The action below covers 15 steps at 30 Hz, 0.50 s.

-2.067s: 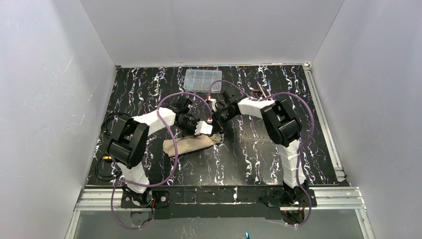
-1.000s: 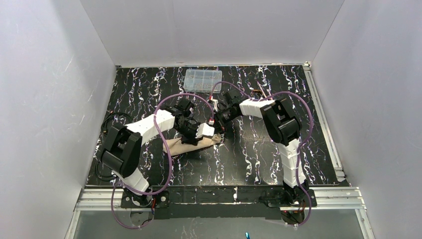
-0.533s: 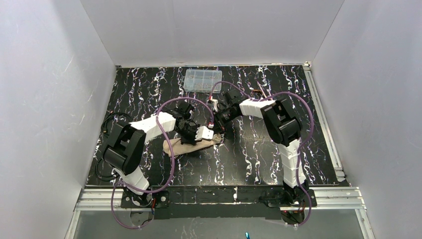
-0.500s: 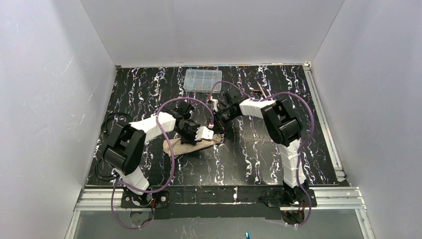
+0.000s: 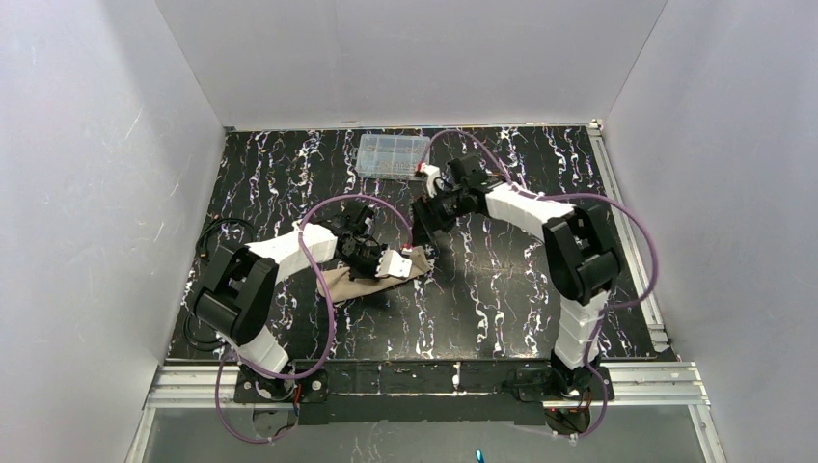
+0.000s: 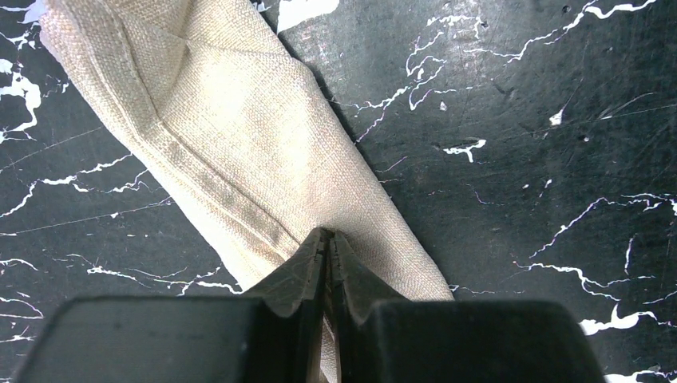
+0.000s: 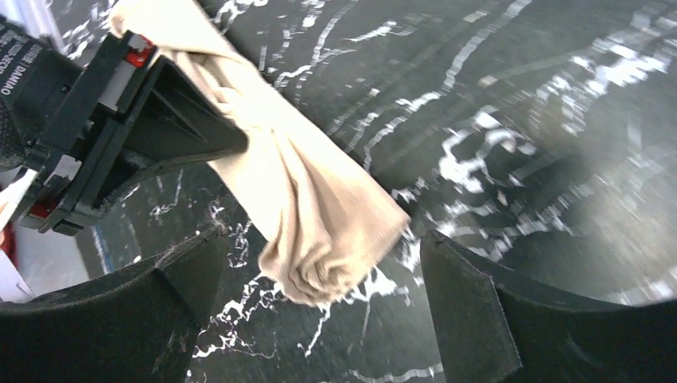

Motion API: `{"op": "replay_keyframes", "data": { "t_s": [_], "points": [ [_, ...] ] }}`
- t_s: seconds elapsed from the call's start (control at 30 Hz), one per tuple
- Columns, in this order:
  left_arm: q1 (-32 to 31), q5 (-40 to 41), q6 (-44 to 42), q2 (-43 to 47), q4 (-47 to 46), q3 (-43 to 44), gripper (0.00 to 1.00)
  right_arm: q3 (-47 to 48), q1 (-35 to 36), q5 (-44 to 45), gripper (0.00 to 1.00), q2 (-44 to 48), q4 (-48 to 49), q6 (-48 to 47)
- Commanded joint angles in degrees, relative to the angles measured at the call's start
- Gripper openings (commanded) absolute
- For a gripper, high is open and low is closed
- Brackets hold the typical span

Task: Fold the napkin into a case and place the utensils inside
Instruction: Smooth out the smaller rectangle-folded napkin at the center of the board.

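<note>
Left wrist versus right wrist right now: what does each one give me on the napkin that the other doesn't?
Left wrist only: the left gripper is shut, its tips seemingly pinching the napkin, and fold lines and a stitched hem run along the strip. Right wrist only: the right gripper is wide open, the napkin's bunched free end sits between its fingers touching neither, and the left gripper's body shows from outside. Both: the beige cloth folded narrow over the black marbled table.

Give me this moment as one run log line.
left end effector: shut on napkin | right end effector: open, straddling napkin end | napkin: folded narrow strip | utensils: none in view
</note>
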<state>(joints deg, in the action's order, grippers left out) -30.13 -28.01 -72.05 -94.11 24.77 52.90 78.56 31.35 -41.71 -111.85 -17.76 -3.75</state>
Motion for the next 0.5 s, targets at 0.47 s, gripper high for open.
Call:
{"op": "replay_keyframes", "data": {
  "t_s": [0.47],
  "points": [
    [0.2, 5.6, -0.8, -1.4, 0.6, -2.4, 0.01, -27.9, 3.6, 7.4, 0.99, 23.5, 25.4, 21.0]
  ]
}}
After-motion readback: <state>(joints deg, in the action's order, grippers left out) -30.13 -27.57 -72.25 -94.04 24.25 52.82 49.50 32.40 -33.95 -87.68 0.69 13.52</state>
